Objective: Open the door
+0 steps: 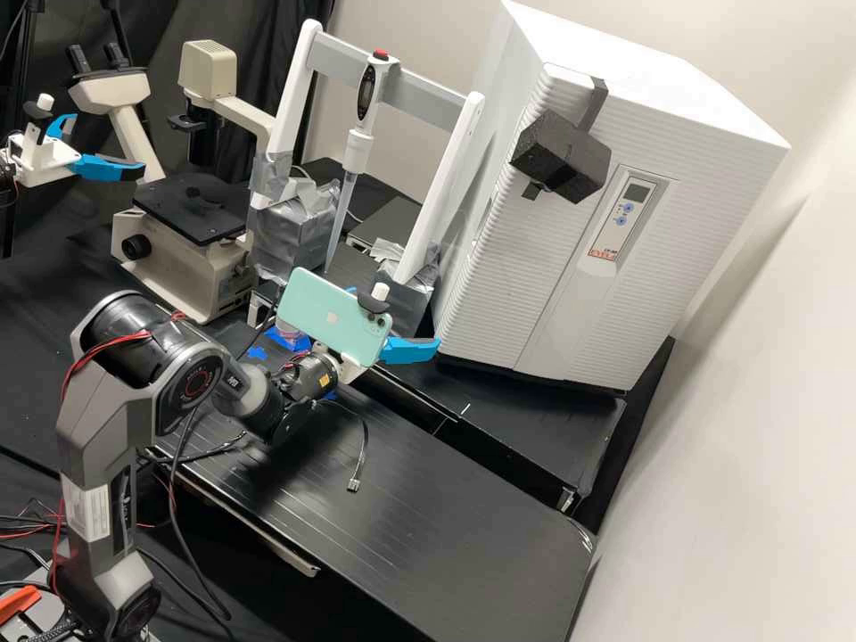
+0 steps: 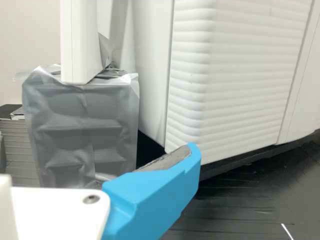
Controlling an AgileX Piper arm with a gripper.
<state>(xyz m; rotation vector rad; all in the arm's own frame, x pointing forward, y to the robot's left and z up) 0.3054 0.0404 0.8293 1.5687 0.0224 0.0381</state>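
- The door (image 1: 535, 259) is the ribbed front panel of the white cabinet (image 1: 736, 169), and it looks closed, its left edge lying along the cabinet's side with only a thin seam.
- The gripper (image 1: 410, 349) is down by the door's bottom left corner, well below the cabinet's top edge. In the wrist view, too, 1 blue finger lies across that corner; I can't tell whether it touches.
- Its 2 fingers stand wide apart, with nothing gripped between them.
- A black foam block (image 1: 566, 160) sits high on the door, under a dark strap (image 1: 595, 102) that runs up over the cabinet's top edge.
- Crowding the gripper on its left is a tape-wrapped block (image 2: 82, 132), at the foot of 1 of the 2 legs of a white frame (image 1: 450, 183). It stands just beside the cabinet's left side, so there's little room there.
- A pipette (image 1: 359, 147) hangs tip down from the frame's crossbar, between the legs.
- Past the frame's other leg stands a microscope (image 1: 192, 254).
- A mint green phone (image 1: 334, 316) rides tilted on the arm's wrist, right behind the fingers.
- The cabinet rests on a black stand (image 1: 535, 437), set back from its near edge; a ridged black slab (image 1: 428, 508) lies in front.
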